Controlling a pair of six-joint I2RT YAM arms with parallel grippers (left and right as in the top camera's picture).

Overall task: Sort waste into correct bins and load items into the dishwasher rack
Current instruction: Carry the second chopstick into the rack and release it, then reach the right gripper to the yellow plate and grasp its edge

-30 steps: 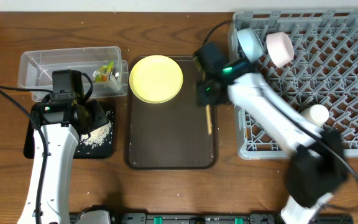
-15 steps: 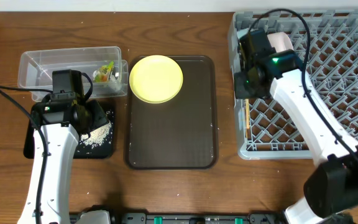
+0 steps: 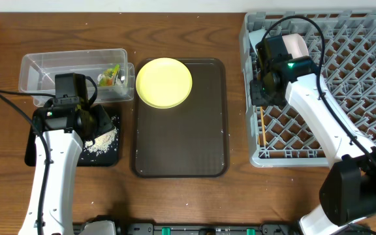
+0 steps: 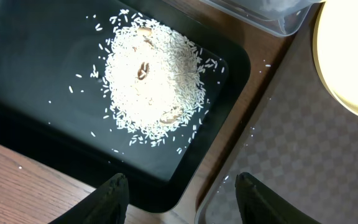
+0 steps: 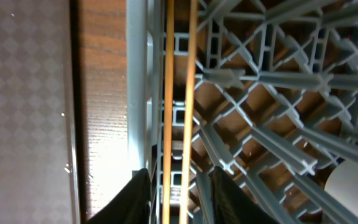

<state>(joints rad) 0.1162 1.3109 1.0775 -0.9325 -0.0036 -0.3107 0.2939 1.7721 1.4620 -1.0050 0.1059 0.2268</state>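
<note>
At rack (image 3: 371,78) left edge | chopsticks (image 5: 168,93) between right jaws | parted, not clamping | left jaws open

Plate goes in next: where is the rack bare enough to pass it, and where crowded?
Bare: the rack's lattice between the right arm and its right wall. Crowded: its left wall, with the chopsticks, the right hand over them and the white bowl beyond. The arm hides the middle.

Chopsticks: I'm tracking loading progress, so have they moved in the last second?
Yes: the chopsticks went rightward from the brown tray into the rack, along its left edge.
</note>
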